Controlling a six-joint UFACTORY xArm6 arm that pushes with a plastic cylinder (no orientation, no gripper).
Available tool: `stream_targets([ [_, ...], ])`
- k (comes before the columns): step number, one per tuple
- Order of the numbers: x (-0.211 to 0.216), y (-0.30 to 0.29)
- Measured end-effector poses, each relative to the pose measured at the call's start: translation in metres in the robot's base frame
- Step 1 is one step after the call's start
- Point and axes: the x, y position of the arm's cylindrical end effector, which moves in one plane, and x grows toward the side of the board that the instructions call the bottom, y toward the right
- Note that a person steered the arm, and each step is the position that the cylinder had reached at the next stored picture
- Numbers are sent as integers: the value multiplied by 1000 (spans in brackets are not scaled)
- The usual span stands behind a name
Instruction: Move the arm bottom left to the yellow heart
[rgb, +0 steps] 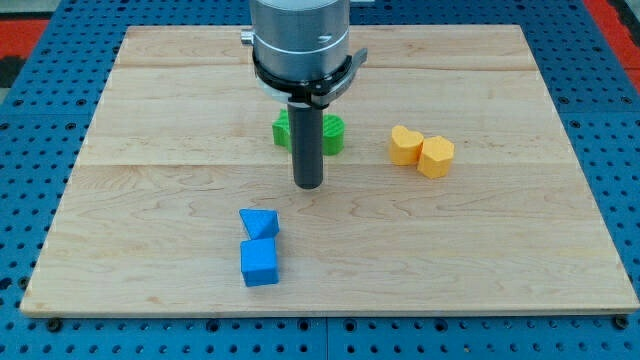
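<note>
Rod (308, 130) hangs over the middle of the wooden board (150, 200); it carries no claw, so nothing is held, and my tip (308, 186) rests just in front of a green block (330, 133). The yellow heart (405, 145) lies to the right, touching a yellow hexagonal block (436, 157). Two blue blocks (260, 249) touch near-left of my tip.

arm: entered from the view's top centre, grey cylindrical body with a black ring clamp | rod: dark, straight, hung vertically below the clamp | my tip (308, 186): stood at the rod's lower end, down at the board near the view's middle
</note>
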Motion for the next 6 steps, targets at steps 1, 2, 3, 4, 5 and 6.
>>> stream_targets([
  [1,-8,8],
  [2,-8,27],
  [3,-1,31],
  [4,3,33],
  [5,3,41],
  [6,3,52],
])
